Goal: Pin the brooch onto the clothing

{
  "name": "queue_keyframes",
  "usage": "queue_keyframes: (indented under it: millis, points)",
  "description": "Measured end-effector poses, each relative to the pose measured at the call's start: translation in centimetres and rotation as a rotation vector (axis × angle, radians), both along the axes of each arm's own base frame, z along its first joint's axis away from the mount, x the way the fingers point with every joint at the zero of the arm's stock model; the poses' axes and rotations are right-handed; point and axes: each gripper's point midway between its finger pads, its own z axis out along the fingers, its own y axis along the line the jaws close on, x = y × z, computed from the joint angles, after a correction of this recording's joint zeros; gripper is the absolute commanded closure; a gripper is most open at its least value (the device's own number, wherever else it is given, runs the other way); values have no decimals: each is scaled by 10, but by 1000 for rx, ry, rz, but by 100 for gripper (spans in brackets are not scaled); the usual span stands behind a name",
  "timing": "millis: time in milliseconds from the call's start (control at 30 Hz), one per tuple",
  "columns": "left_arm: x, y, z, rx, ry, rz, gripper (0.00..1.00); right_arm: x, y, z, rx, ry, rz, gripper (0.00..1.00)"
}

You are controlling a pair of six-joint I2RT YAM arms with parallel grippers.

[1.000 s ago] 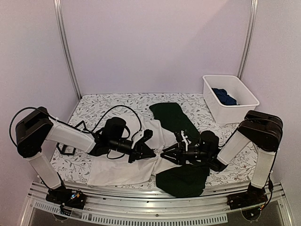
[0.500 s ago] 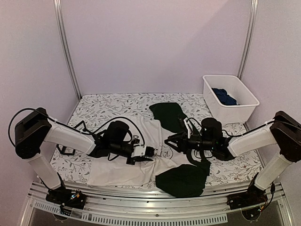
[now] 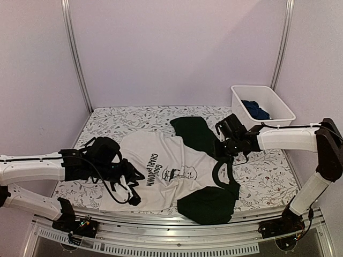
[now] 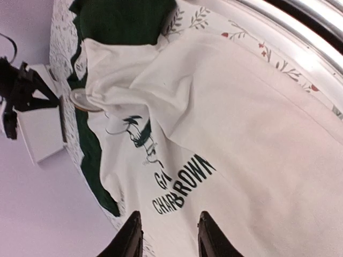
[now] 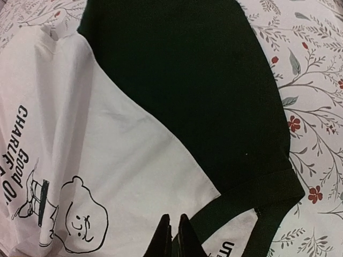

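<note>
The white T-shirt [image 3: 161, 184] with dark green-black sleeves and collar lies flat on the table, its "Good Ol' Charlie Brown" print facing up. It also shows in the left wrist view [image 4: 241, 134] and the right wrist view [image 5: 123, 155]. A small dark bar [image 5: 42, 199] sits on the print beside the cartoon face; I cannot tell whether it is the brooch or part of the print. My left gripper [image 3: 135, 176] [image 4: 169, 217] is open and empty above the shirt's left part. My right gripper [image 3: 224, 152] [image 5: 174, 218] is shut and empty just above the shirt by the collar.
A white bin [image 3: 262, 127] at the back right holds a dark blue garment [image 3: 256, 110]. A floral cloth [image 3: 118, 120] covers the table. A metal rail [image 3: 177, 225] runs along the near edge. A black cable [image 3: 131, 198] hangs off my left wrist over the shirt's hem.
Both grippers have left the middle of the shirt. The left arm pulled back to the left, the right arm moved back and right. The shirt now lies spread with its print showing.
</note>
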Motion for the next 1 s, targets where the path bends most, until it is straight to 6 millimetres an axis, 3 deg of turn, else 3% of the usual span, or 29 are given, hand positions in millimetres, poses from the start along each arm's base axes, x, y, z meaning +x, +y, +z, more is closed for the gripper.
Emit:
queue_keyframes:
  millis: [100, 233, 300, 433, 600, 733, 800, 900, 1000]
  points:
    - [-1, 34, -25, 152, 85, 132, 69, 5, 2, -35, -67, 97, 26, 100]
    - [-18, 92, -80, 364, 158, 225, 70, 20, 11, -79, -147, 196, 65, 100]
    - [-21, 115, -96, 433, 168, 248, 69, 40, 20, -74, -149, 171, 75, 100]
    - [3, 132, -98, 453, 106, 277, 68, 83, 11, -79, -172, 151, 52, 100]
    - [33, 166, -99, 498, 55, 340, 65, 160, -27, -78, -181, 105, -9, 100]
    - [37, 177, -95, 534, 73, 331, 55, 220, -51, -76, -198, 48, -31, 100]
    - [28, 177, -92, 535, 115, 311, 47, 232, -54, -75, -205, 35, -17, 100]
    - [20, 166, -77, 469, 183, 333, 45, 230, -50, -74, -232, 39, 25, 100]
    - [40, 144, -44, 362, 239, 446, 47, 221, -37, -68, -253, 41, 68, 100]
